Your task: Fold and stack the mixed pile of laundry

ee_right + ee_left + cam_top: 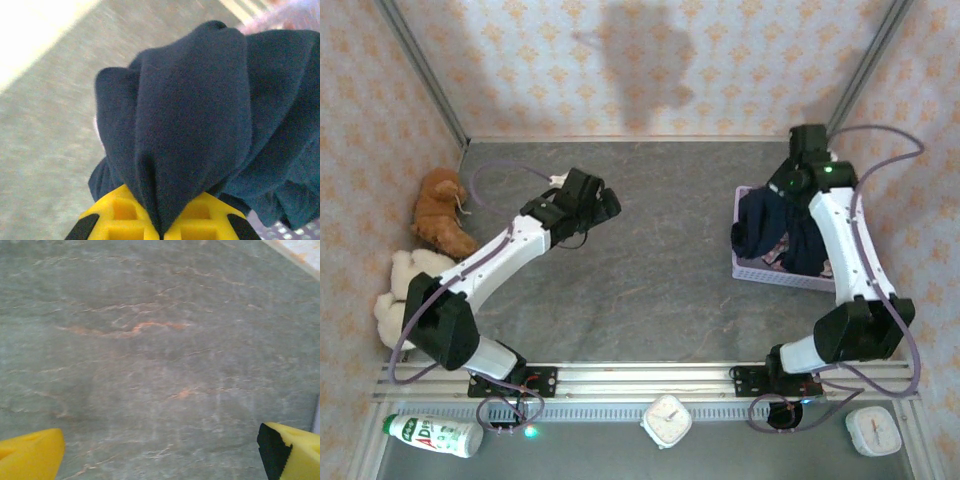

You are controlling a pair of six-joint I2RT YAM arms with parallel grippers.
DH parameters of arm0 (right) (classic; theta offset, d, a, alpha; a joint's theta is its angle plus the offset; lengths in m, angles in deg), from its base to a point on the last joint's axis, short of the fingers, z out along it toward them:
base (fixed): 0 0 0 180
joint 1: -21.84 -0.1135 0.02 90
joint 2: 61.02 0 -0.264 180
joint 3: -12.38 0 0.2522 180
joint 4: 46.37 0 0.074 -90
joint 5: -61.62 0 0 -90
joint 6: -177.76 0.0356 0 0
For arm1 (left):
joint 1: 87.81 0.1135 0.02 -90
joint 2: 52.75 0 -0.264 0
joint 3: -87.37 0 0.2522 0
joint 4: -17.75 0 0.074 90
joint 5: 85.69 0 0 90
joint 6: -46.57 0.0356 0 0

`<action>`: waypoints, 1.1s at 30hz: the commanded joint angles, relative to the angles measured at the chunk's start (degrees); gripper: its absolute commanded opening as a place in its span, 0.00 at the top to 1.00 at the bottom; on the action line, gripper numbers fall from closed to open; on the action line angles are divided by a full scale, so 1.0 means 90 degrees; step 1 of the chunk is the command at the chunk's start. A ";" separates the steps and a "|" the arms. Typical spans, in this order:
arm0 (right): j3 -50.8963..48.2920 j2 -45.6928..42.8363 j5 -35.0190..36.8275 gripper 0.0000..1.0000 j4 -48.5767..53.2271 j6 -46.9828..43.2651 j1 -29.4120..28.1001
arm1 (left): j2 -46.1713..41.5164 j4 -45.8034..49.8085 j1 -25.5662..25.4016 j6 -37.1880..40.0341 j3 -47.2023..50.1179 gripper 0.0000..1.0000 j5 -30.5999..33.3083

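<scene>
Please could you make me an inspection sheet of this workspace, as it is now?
Surface: grey stone-patterned table.
Job's things: navy garment bunched in the lavender basket at the right; a bit of pink cloth seems to lie under it.
Clutter: brown plush toy and cream plush toy at the left edge.
Grippers: left gripper open above the table; right gripper shut on a fold of the navy garment.
Cables: purple cables loop loosely beside both arms.
Surroundings: patterned walls; bottle and two small clocks in front of the rail.
</scene>
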State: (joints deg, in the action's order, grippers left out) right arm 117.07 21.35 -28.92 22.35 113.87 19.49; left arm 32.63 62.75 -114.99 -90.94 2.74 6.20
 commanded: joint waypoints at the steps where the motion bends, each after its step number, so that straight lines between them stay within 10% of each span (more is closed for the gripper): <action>1: 0.1306 -0.0171 -0.0636 1.00 0.0371 -0.0407 -0.0100 | 0.0266 0.0285 0.0104 0.0070 -0.0611 0.00 -0.0315; 14: 0.5134 0.1412 -0.3856 1.00 -0.1225 0.0614 -0.1411 | 0.0019 0.0501 0.0919 -0.0108 -0.0753 0.00 -0.0542; 26: 0.2263 0.2568 -0.2764 0.97 -0.1250 0.0142 -0.2679 | -0.1436 0.0963 0.1362 -0.0512 0.0536 0.00 0.0619; 33: 0.0610 0.2300 -0.1990 0.38 -0.1340 -0.0024 -0.2736 | -0.1607 0.0324 0.1189 -0.0841 0.1123 0.00 0.0101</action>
State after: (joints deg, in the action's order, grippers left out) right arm 122.65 46.90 -52.35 11.18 115.26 -5.13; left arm 17.92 68.04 -103.08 -96.49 12.16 7.71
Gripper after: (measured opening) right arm 0.597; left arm 0.996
